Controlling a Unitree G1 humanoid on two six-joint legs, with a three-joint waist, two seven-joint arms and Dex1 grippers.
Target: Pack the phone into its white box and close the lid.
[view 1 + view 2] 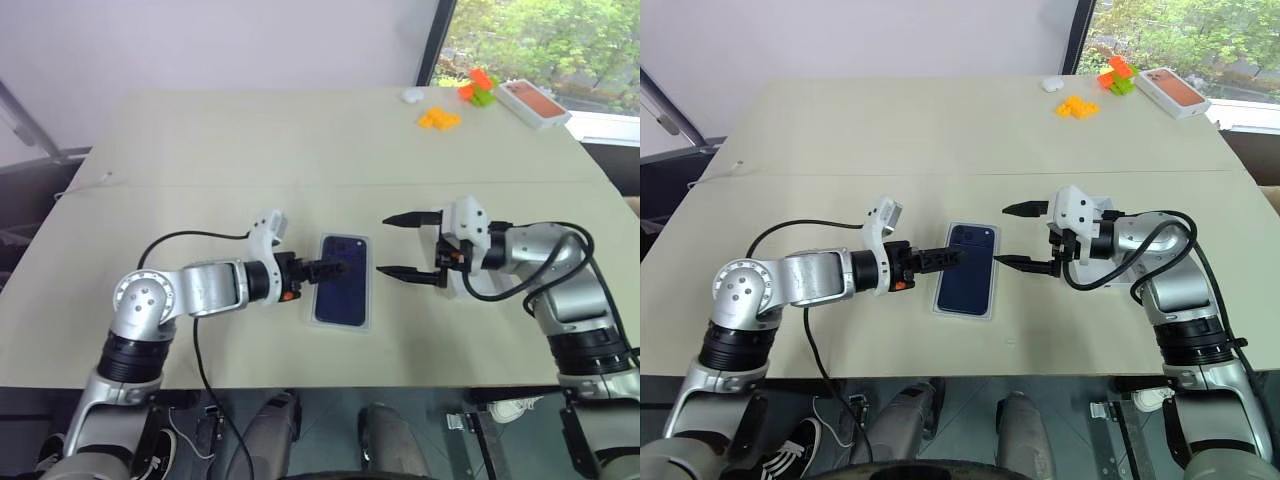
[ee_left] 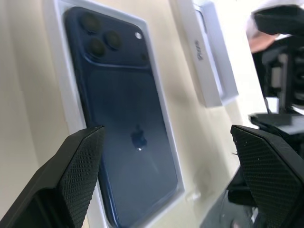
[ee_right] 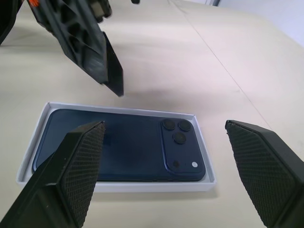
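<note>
Left gripper and right gripper both wide open, empty, flanking phone seated in white box

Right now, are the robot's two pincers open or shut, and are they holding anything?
Left pincer: open, holding nothing, over the phone.
Right pincer: open, holding nothing.

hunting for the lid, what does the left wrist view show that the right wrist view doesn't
Left wrist view: the lid lying apart from the white box, with the open right gripper beyond it. Right wrist view: the open left gripper hanging over the far side of the white box. Both: the phone, camera side up, seated in the white box, lid not yet on.
</note>
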